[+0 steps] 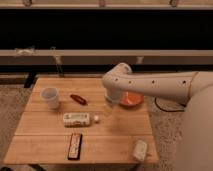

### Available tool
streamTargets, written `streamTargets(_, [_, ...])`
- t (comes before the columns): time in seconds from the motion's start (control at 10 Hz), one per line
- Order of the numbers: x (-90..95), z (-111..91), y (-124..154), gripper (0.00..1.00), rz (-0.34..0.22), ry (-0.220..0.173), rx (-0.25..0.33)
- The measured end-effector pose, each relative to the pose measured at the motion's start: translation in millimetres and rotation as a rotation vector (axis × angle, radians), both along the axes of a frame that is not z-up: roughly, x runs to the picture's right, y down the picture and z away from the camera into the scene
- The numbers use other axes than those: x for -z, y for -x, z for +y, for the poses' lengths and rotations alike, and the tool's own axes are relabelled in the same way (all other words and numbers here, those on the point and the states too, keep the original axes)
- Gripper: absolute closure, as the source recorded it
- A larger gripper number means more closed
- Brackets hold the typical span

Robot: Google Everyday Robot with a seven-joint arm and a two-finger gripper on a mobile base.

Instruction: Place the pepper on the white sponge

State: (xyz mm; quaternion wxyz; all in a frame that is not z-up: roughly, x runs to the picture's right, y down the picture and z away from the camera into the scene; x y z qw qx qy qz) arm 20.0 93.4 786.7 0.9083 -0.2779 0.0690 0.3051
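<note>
The pepper (pixel 78 99) lies flat on the table (pixel 35 142), left of centre and toward the far side. It sits between the white cup (pixel 50 96) on its left and the gripper (pixel 108 106) on its right, apart from both. Its long axis runs diagonally from far-left to near-right; which end is the stem cannot be told.

The gripper hangs low over the table's middle, beside the orange plate (pixel 131 98). Its state cannot be told, though it does not hold the pepper.

The white sponge (pixel 140 149) sits well away at the near-right corner, close to the edge. The main risk is probably a grasp set along the diagonal rather than across it, letting the glossy, slender pepper slip free. A careless release could also roll it off the small, soft sponge and over the table edge.
</note>
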Motion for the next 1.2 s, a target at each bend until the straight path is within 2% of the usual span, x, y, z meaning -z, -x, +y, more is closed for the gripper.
streamTargets(0.3, [-27.8, -27, 44, 0.3, -0.027, -0.034, 0.055])
streamTargets(0.6, [-58.7, -46, 85, 0.3, -0.055, -0.034, 0.106])
streamTargets(0.8, [-85.6, -49, 122, 0.3, -0.077, -0.022, 0.157])
streamTargets(1.2, [-106.9, -40, 169, 0.3, -0.122, -0.004, 0.25])
